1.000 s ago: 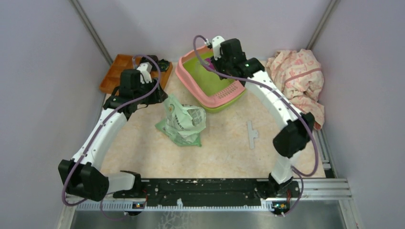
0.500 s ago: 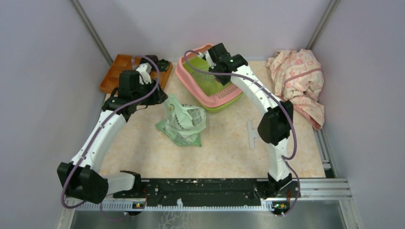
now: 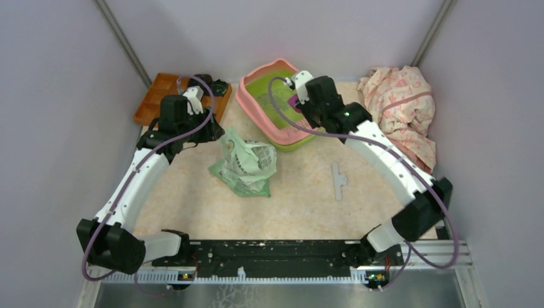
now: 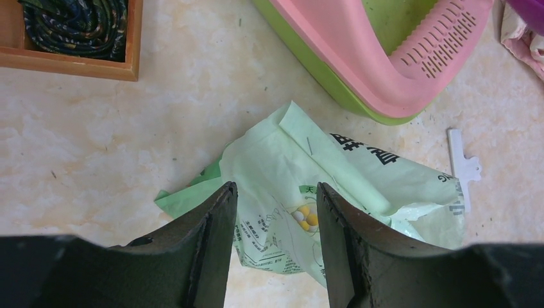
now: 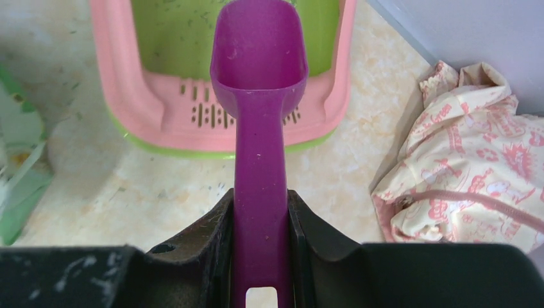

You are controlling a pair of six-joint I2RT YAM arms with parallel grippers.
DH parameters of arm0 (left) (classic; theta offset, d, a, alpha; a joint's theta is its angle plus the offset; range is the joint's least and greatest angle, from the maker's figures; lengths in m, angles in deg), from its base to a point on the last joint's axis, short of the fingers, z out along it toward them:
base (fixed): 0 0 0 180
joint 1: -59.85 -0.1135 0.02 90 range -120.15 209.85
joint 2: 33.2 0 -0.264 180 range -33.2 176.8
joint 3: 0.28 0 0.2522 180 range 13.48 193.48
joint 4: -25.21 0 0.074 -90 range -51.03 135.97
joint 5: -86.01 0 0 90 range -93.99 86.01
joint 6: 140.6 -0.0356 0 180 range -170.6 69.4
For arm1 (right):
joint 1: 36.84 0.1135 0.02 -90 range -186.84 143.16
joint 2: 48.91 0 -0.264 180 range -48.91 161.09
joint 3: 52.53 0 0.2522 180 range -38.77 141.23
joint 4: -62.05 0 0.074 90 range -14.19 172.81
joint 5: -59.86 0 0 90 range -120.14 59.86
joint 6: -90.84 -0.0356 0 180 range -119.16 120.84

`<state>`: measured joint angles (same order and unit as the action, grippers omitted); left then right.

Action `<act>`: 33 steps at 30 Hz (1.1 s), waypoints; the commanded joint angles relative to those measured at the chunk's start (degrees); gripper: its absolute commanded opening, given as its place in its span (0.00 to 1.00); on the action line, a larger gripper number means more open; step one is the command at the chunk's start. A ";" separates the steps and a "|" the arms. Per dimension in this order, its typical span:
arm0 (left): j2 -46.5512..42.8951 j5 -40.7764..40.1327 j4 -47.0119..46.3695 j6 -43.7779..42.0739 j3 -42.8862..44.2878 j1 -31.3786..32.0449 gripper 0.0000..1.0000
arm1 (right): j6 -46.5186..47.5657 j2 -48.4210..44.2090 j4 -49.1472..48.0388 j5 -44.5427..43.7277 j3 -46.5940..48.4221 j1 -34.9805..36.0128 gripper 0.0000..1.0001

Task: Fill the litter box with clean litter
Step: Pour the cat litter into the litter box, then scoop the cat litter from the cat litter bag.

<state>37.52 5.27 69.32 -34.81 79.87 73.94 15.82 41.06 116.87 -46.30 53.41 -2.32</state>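
The litter box [image 3: 247, 102] stands at the back centre, a lime green basin with a pink rim [image 5: 115, 83] and a slotted pink grate [image 4: 442, 38]. A grey patch of litter [image 5: 176, 22] lies on its green floor. My right gripper [image 5: 260, 199] is shut on the handle of a purple scoop [image 5: 260, 58]. The scoop's empty bowl hangs over the grate end. In the top view the right gripper [image 3: 306, 96] sits above the box's right end. My left gripper [image 4: 274, 192] is open just above a pale green printed bag [image 4: 340, 179], which lies crumpled on the table [image 3: 247, 163].
An orange-brown wooden tray [image 3: 160, 96] holding a dark coiled item [image 4: 77, 22] sits at the back left. A pink-patterned cloth [image 3: 401, 109] is heaped at the back right. A pale clip [image 3: 337, 179] lies right of the bag. Grey walls close in on three sides.
The right arm swung over the box, then drew back toward its right end, its elbow swinging out to the right. The scoop stays gripped. The left arm and the bag have not moved.
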 commanded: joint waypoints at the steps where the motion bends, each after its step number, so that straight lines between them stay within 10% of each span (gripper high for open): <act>1: -1.58 -0.67 0.76 -0.67 1.85 -0.03 0.55 | -4.22 -15.08 -6.19 4.33 -5.39 1.07 0.00; 15: -2.61 -2.28 1.20 -0.72 2.82 -0.02 0.73 | -14.51 -31.27 16.33 24.22 -11.40 4.42 0.00; 33: -3.25 -2.10 0.21 0.01 0.89 -0.02 0.87 | -12.07 -14.28 19.80 21.74 -3.09 13.50 0.00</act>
<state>35.80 3.11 70.67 -34.94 81.27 73.94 2.78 24.28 138.42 -23.70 45.15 9.33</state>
